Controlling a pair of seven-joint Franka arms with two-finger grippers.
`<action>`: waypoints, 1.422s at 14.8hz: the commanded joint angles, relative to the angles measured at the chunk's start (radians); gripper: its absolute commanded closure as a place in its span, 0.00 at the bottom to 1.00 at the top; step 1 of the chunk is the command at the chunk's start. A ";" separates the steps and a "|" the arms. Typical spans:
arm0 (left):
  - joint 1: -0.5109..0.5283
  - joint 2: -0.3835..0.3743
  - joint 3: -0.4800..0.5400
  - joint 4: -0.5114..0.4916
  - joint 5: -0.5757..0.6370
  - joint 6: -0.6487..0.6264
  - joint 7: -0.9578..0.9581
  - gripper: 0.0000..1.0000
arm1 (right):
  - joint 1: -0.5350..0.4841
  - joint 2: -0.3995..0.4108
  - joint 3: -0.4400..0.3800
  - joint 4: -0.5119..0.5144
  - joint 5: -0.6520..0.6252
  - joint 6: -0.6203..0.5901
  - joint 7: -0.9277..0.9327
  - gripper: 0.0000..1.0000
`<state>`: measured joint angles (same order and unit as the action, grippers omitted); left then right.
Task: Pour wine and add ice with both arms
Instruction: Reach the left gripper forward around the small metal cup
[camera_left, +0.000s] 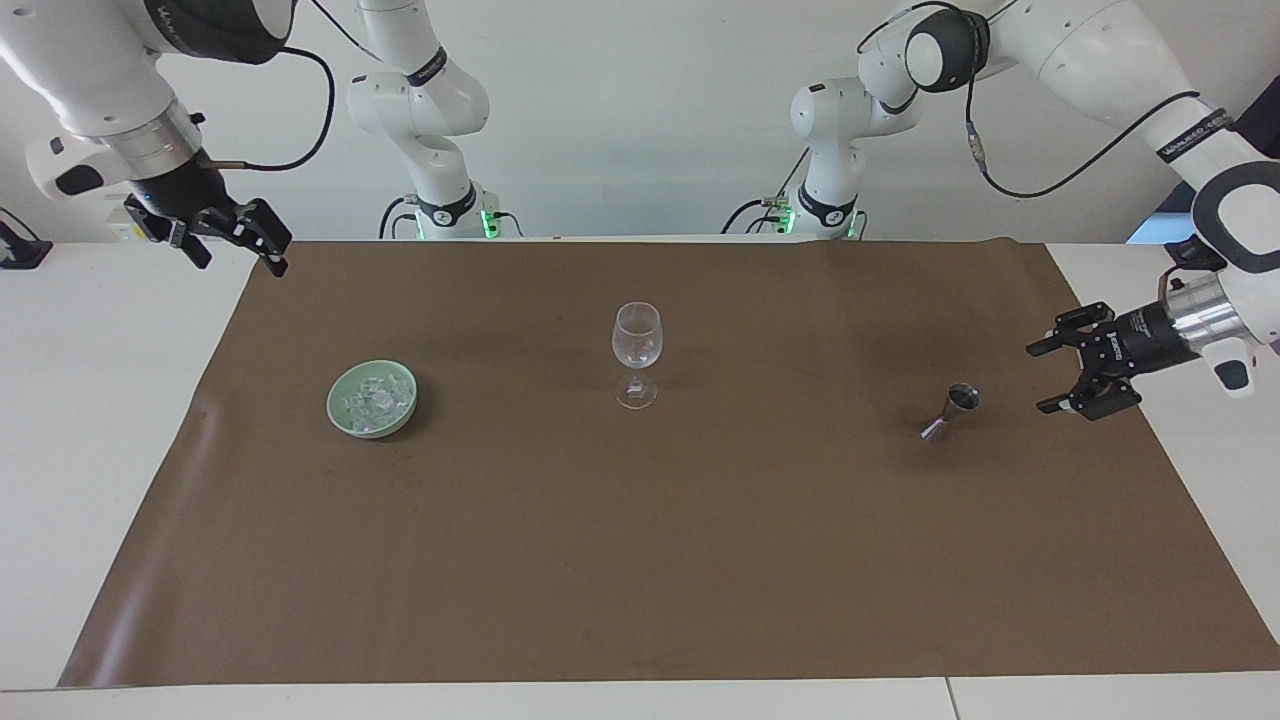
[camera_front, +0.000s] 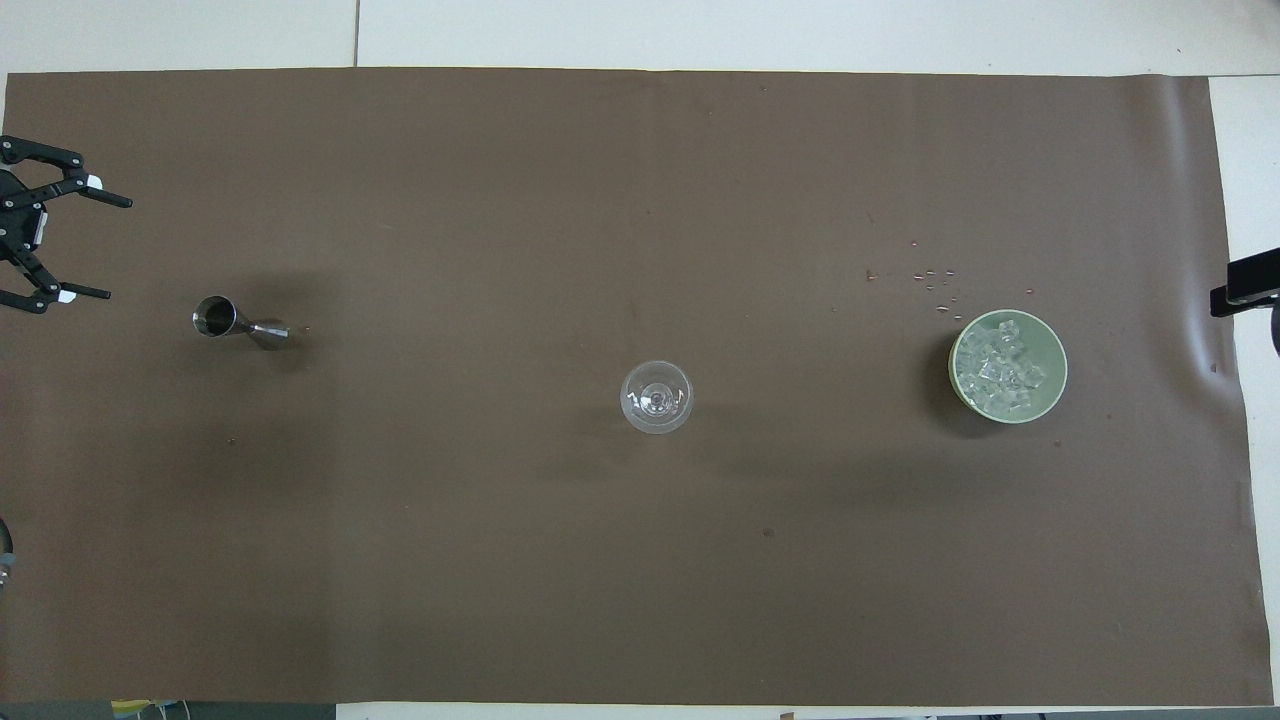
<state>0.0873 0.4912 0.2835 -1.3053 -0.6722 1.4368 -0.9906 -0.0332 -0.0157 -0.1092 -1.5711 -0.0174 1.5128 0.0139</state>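
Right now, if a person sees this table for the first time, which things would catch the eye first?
Probably the clear wine glass, standing upright and alone in the middle of the brown mat. Next, the pale green bowl heaped with ice toward the right arm's end, and the small metal jigger toward the left arm's end. The left claw hangs open beside the jigger without touching it, while the right claw waits open by the mat's edge.

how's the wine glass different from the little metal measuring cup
The wine glass is clear; the metal measuring cup is shiny steel. The wine glass is taller, with a round bowl on a thin stem; the metal measuring cup is short and pinched at its waist. The wine glass stands mid-mat; the metal measuring cup stands toward the left arm's end. Both stand upright, untouched.
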 joint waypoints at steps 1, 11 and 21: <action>0.012 -0.032 0.009 -0.085 -0.049 0.027 -0.059 0.00 | -0.017 -0.009 0.010 -0.015 0.008 0.014 -0.025 0.00; 0.014 -0.111 0.008 -0.342 -0.152 0.186 -0.069 0.00 | -0.024 -0.010 0.008 -0.017 0.008 0.012 -0.026 0.00; 0.034 -0.164 0.008 -0.598 -0.148 0.323 0.112 0.00 | -0.025 -0.010 0.010 -0.017 0.008 0.004 -0.025 0.00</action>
<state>0.1246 0.3920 0.2888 -1.8113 -0.8044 1.7055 -0.9060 -0.0409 -0.0157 -0.1097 -1.5722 -0.0174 1.5128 0.0139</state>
